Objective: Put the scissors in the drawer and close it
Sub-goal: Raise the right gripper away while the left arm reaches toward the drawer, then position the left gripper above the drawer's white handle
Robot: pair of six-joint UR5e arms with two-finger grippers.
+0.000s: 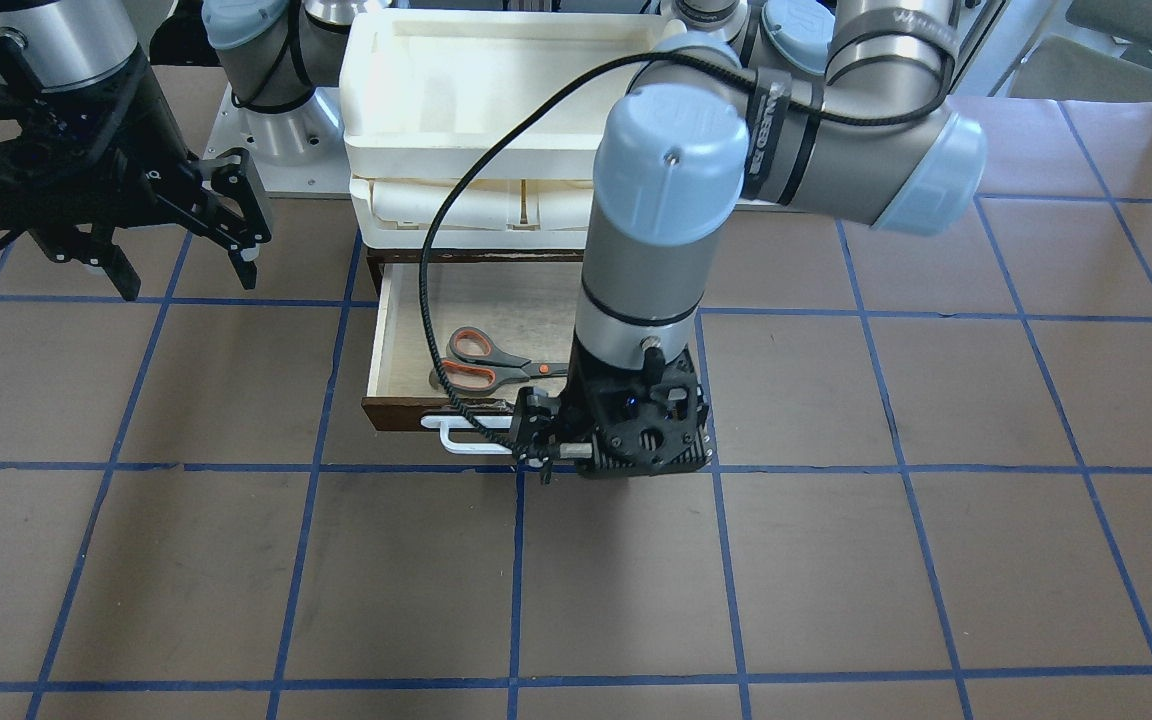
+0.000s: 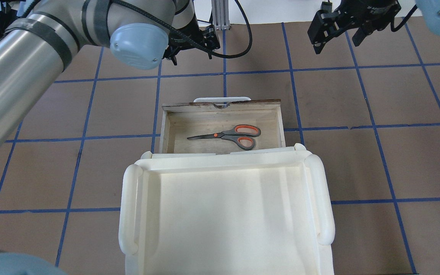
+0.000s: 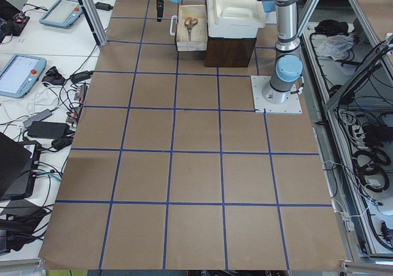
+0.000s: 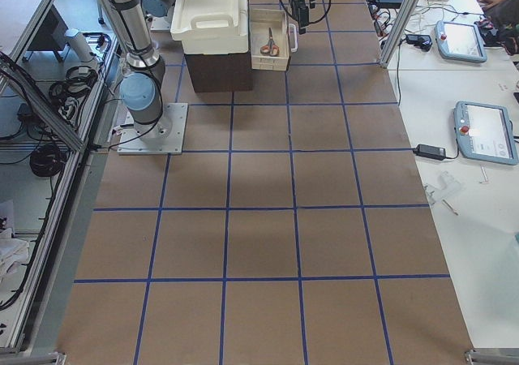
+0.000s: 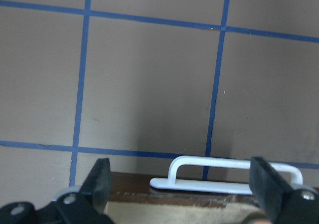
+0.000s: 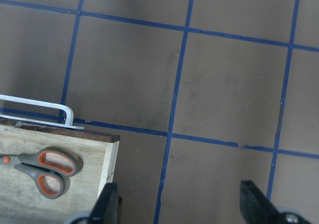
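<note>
While the left gripper (image 5: 179, 169) is hanging with its jaws spread wide, both fingers (image 5: 99, 176) are showing at the bottom corners of the left wrist frame and the white handle (image 5: 229, 160) is sitting between them at bottom center, nothing being held. Whether a finger is touching the handle cannot be told. In the front-facing frame this gripper is pointing down at center, just over the front edge of the drawer (image 2: 220, 106) by the handle's right end. The drawer is standing pulled open, its pale inside showing at the center of the overhead frame. The scissors (image 2: 227, 135) are lying flat inside it, loops toward the frame's right, blades pointing left, near the drawer's right wall. The cream tray unit (image 2: 227, 214) is sitting on top, filling the lower center of the overhead frame. The right gripper (image 6: 182, 199) is also hanging wide open and empty, at the upper left of the front-facing frame, well apart from the drawer; its wrist frame is catching the drawer's corner and the scissor loops at lower left. Everything is resting on the brown table (image 2: 357, 160) with blue grid lines.
</note>
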